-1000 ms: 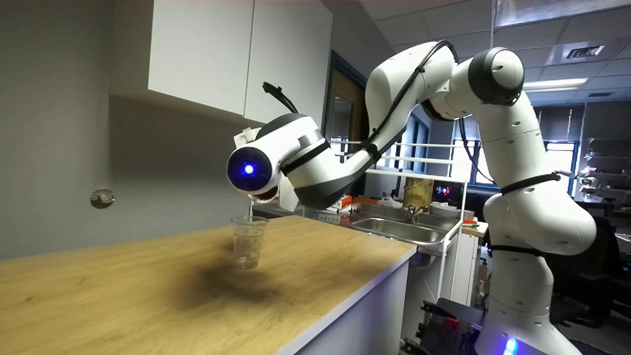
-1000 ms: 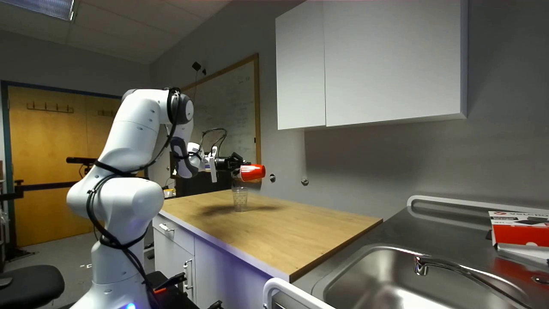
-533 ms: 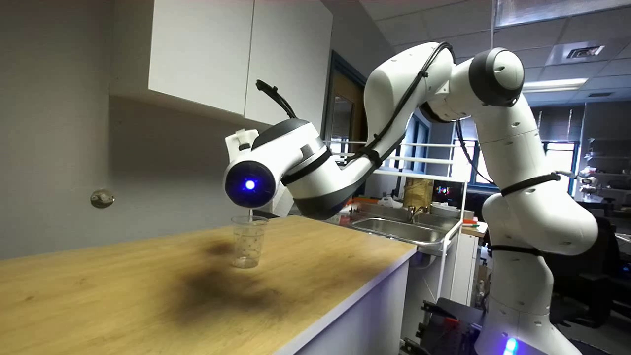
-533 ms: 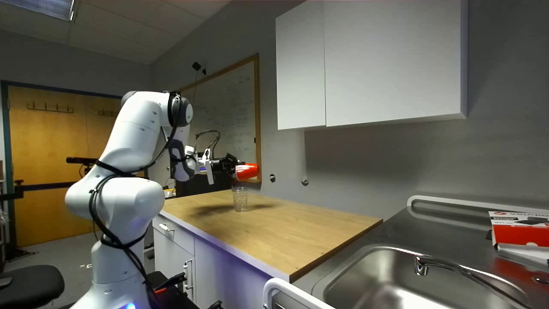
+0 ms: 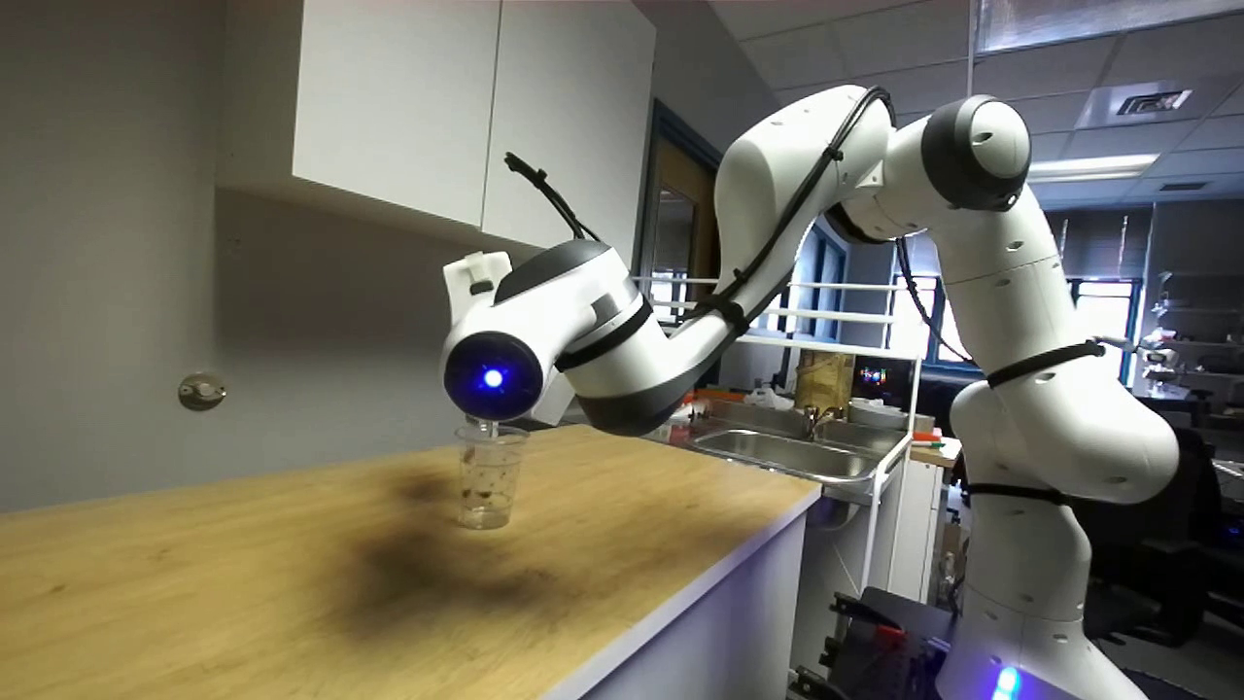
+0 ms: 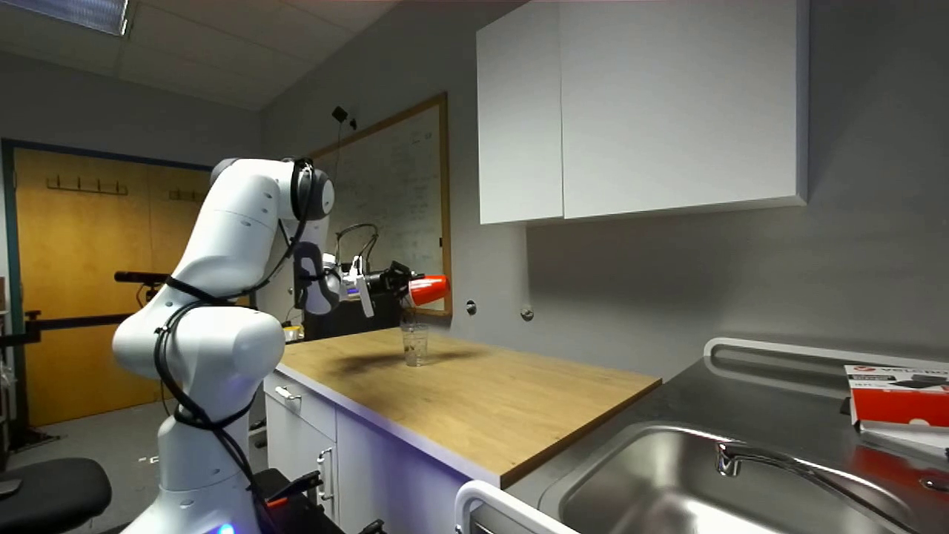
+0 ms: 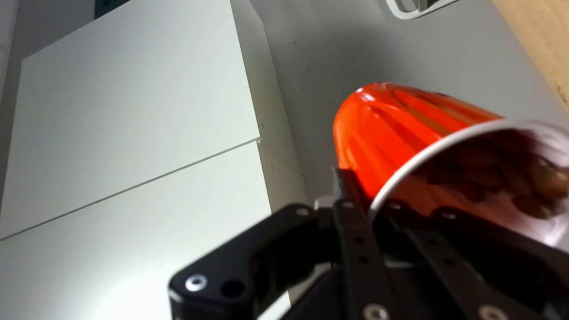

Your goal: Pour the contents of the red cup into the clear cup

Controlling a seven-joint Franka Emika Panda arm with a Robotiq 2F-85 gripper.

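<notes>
Plainly, the worktop (image 5: 243,583) has a smooth, wood-grained face in pale honey tones with a soft-edged shadow (image 5: 437,578) across it; the sink (image 6: 652,475) is shiny steel with rounded corners, and the wall cabinet (image 6: 645,111) has flat, plain white doors. Glossy and red-orange, the red cup (image 7: 409,133) narrows towards its base, with broad ridges down its side and a white rim around a pale interior. It is held up above the worktop, tipped past level in an exterior view, its base higher than its mouth, and the mouth appears just above the clear cup (image 6: 415,346). The black, jointed end effector (image 7: 371,200) is clamped on the red cup's wall at the rim. Inside the red cup, rounded brown pieces (image 7: 489,175) crowd together, some of them blurred. In both exterior views the clear cup stands upright on the worktop, thin-walled and colourless, flaring from a narrower base to a wider, round mouth. In an exterior view, dark bits (image 5: 483,494) show within its outline, some low down and others near the rim; whether these lie settled or are falling cannot be told.
</notes>
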